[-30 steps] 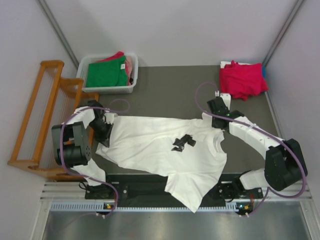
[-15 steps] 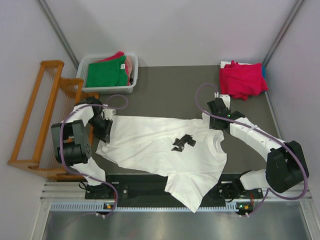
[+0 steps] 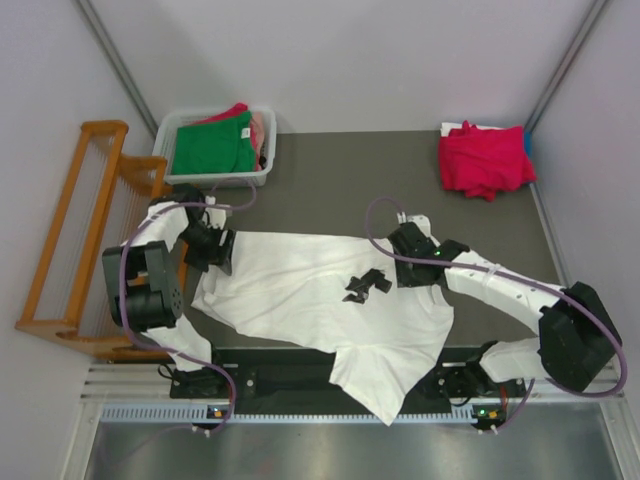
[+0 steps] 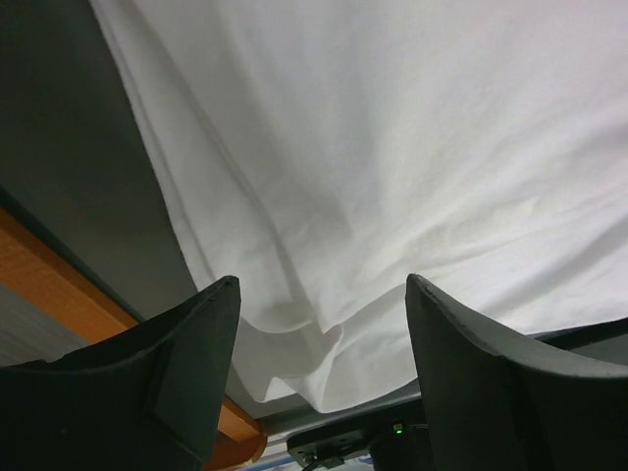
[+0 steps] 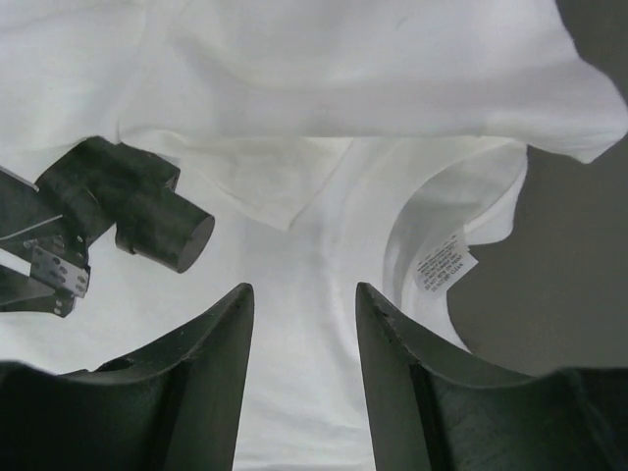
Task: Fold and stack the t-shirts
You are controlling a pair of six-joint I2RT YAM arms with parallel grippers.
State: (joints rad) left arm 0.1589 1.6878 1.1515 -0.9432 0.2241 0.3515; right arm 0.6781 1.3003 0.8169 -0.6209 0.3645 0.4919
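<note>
A white t-shirt (image 3: pixel 320 290) lies spread on the dark table (image 3: pixel 340 190), one sleeve hanging over the near edge. My left gripper (image 3: pixel 212 250) is over the shirt's left edge. Its jaws (image 4: pixel 322 285) stand open above rumpled white cloth (image 4: pixel 392 147) and hold nothing. My right gripper (image 3: pixel 405 268) hovers over the shirt by the collar, open (image 5: pixel 302 289), with only flat cloth beneath. The collar label (image 5: pixel 446 260) shows just to its right. A crimson t-shirt pile (image 3: pixel 485 160) sits at the back right. A green t-shirt (image 3: pixel 210 148) lies in the basket.
A small black object (image 3: pixel 366 285) rests on the white shirt, seen also in the right wrist view as a black object (image 5: pixel 128 211). The white slatted basket (image 3: pixel 215 178) stands at the back left. The orange wooden rack (image 3: pixel 80 230) flanks the table's left side.
My left gripper has opened and let go of the shirt's left edge. My right gripper opened a little and moved left and nearer, from the shoulder to over the collar area.
</note>
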